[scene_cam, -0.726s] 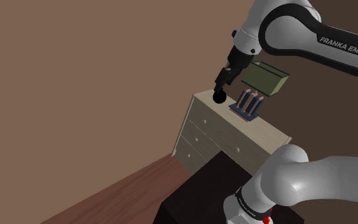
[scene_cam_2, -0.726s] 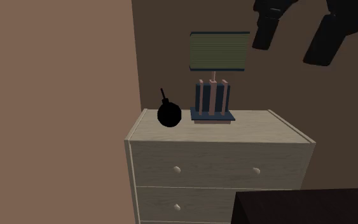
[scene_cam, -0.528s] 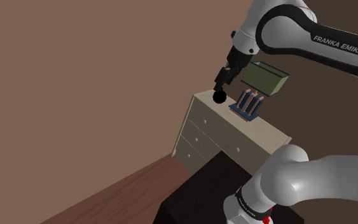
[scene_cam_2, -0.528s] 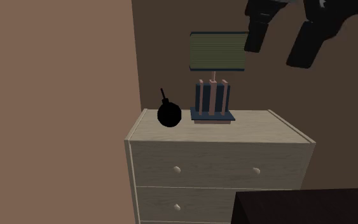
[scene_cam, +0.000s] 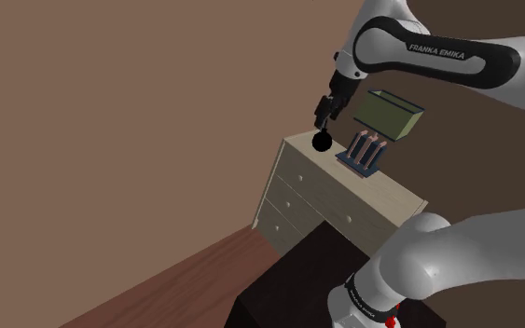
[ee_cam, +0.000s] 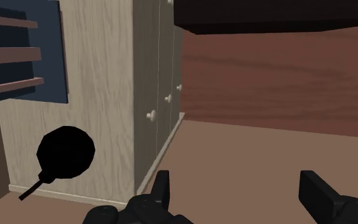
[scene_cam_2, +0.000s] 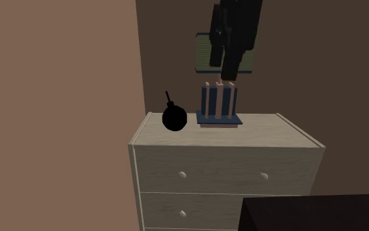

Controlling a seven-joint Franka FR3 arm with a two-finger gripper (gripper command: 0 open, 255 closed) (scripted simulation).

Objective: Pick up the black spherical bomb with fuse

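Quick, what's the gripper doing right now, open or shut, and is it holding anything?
Gripper: open, holding nothing. The black bomb rests on the dresser, untouched.

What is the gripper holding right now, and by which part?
Nothing. The gripper is open with nothing between its fingers, and the black bomb sits apart from it on the dresser, beside the lamp.

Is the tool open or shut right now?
Open. In the wrist view the tool has its two black fingers standing well apart, clasping nothing.
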